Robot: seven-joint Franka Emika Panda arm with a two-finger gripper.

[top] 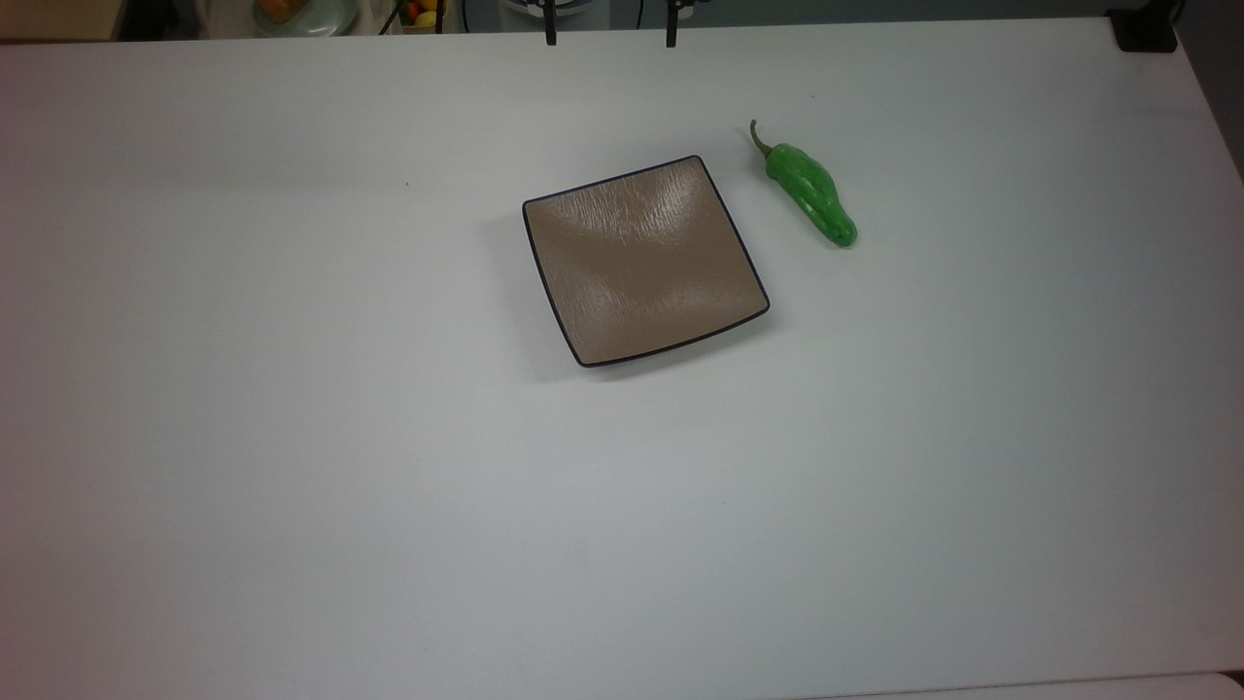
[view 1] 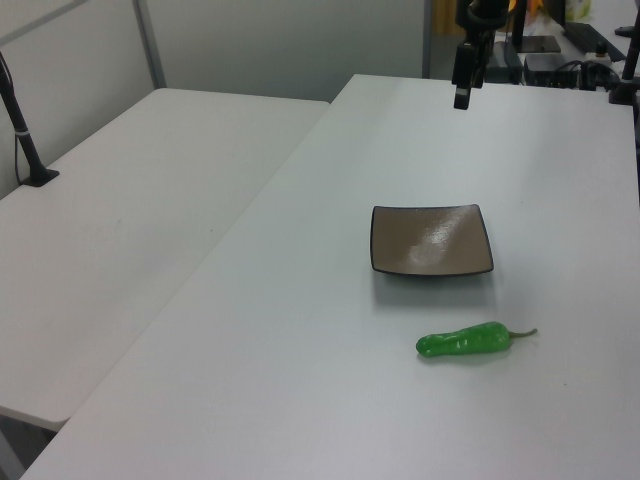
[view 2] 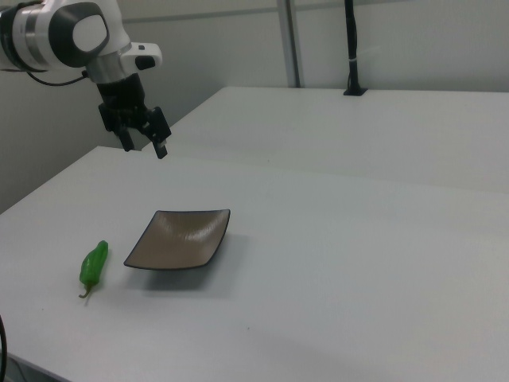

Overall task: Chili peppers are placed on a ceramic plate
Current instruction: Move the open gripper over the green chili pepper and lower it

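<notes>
So the green pepper is lying on the table just beside the plate, off its right edge in the top view, not touching it. The gripper hangs in the air well behind the plate, fingers spread apart, holding nothing.

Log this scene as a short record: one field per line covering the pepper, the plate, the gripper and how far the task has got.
pepper: green chili pepper lying on the white table, stem toward the top view's upper left
plate: square tan ceramic plate with dark rim, nothing on it
relation: pepper to the top view's right of the plate, apart from it
gripper: gripper open, holding nothing, raised above the table, away from both items
task status: pepper not yet grasped, not on the plate
</notes>
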